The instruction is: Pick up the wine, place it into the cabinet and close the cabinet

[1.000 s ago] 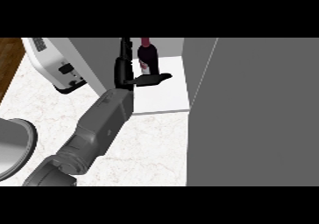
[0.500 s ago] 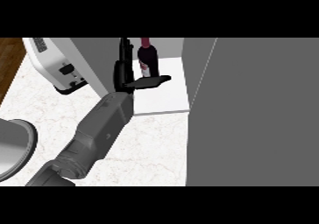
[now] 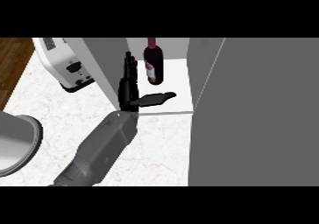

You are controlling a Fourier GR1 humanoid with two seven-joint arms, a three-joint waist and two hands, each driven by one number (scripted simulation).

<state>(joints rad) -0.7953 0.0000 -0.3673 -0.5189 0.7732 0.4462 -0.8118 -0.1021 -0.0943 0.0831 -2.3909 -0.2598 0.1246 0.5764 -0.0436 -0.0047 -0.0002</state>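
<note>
A dark wine bottle stands upright on the white floor of the open cabinet, deep inside, its red-capped neck rising toward the top of the view. The robot's left hand, black and reaching in from a grey forearm, sits just in front and to the left of the bottle, fingers straight and pointing into the cabinet, thumb stretched sideways across the shelf; it holds nothing, and a sliver of white shows between fingers and glass. The right hand is out of sight. A broad grey panel, apparently the cabinet door, fills the right side of the view. On the marble counter stand a white toaster to the left of the cabinet and, at the left edge, part of a grey round vessel. The placing step looks finished; what remains, by this view, is drawing the arm clear of the opening and swinging the door shut without knocking the bottle
</note>
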